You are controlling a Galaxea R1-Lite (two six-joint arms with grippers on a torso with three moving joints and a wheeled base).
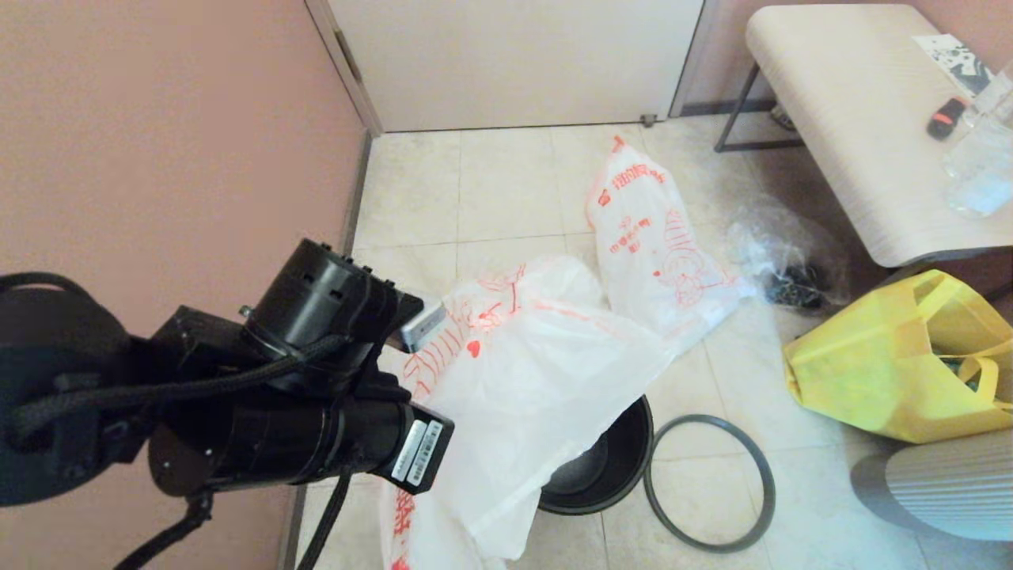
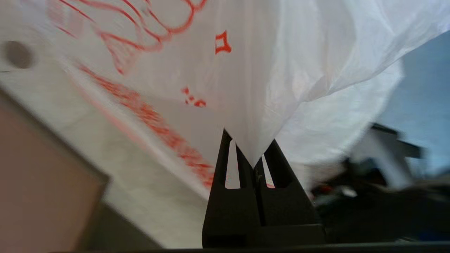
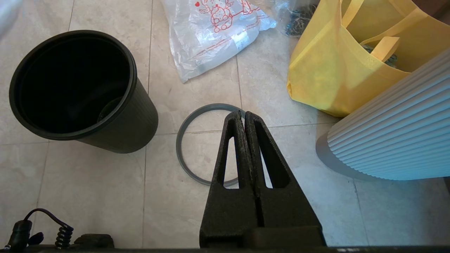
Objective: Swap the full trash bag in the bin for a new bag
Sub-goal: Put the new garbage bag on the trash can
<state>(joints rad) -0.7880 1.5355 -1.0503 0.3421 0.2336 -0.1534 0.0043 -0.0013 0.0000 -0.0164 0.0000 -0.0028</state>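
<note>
Left gripper is clamped on the new bag, holding it raised above the bin. Right gripper is closed and empty over the hoop.

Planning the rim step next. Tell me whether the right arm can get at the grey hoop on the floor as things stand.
Probably yes. The hoop lies bare on the tiles beside the bin, just below the right gripper, with nothing lying on it. The gripper is shut and empty, so it must open first.

White new bag with orange-red print, white full trash bag with orange-red cartoon, black bin, grey hoop rim, yellow tote, beige floor tiles.
</note>
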